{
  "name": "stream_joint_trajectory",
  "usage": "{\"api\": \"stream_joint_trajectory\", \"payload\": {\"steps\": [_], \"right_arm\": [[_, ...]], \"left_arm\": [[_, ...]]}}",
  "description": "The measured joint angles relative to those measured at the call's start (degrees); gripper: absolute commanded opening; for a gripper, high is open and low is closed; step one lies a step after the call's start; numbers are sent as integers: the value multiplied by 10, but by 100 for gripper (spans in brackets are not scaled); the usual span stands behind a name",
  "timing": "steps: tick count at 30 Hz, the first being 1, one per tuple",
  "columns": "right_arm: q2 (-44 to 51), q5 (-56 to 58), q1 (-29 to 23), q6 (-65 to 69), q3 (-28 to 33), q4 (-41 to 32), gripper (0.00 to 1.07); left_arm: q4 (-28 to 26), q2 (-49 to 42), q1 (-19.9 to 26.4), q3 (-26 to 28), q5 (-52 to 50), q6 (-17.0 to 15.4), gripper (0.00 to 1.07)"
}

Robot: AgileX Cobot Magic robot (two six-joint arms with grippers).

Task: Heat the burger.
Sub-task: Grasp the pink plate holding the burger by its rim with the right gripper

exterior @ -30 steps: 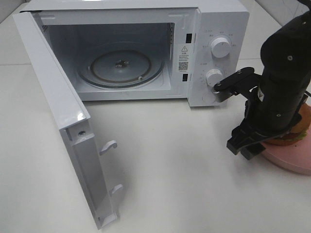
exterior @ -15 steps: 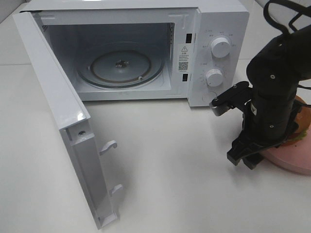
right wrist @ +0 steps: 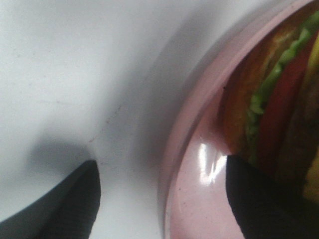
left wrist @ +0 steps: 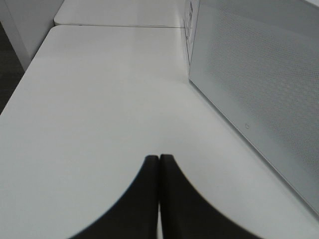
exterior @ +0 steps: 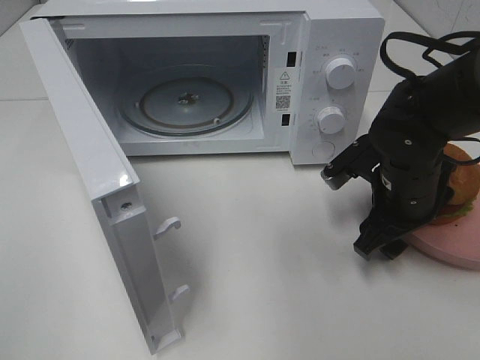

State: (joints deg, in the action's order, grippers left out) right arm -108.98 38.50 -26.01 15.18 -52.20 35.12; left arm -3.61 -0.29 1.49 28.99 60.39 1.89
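Reading the right gripper [right wrist: 160, 167] as spread wide with nothing held: one finger [right wrist: 70, 209] hangs over the table [right wrist: 75, 74] and the other over the pink plate [right wrist: 199, 209], so they straddle its rim. I see the burger [right wrist: 279, 99] resting on that plate, to the right of the microwave [exterior: 341, 96], whose door is open. My left gripper [left wrist: 159, 167] is pinched closed and empty.

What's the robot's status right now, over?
Left gripper shut, empty. Right gripper open, astride pink plate rim, beside burger. Burger not yet gripped. Microwave door open.
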Motion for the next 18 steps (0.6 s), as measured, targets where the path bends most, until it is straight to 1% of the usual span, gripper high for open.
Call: {"api": "stream_joint_trajectory", "payload": {"steps": [5,18], "right_arm": [[-3,-7,0,10,0,25,64],[-16,-11,0,23,-3,41,61]], "left_arm": [[0,0,0,0,0,0,0],[0,0,0,0,0,0,0]]}}
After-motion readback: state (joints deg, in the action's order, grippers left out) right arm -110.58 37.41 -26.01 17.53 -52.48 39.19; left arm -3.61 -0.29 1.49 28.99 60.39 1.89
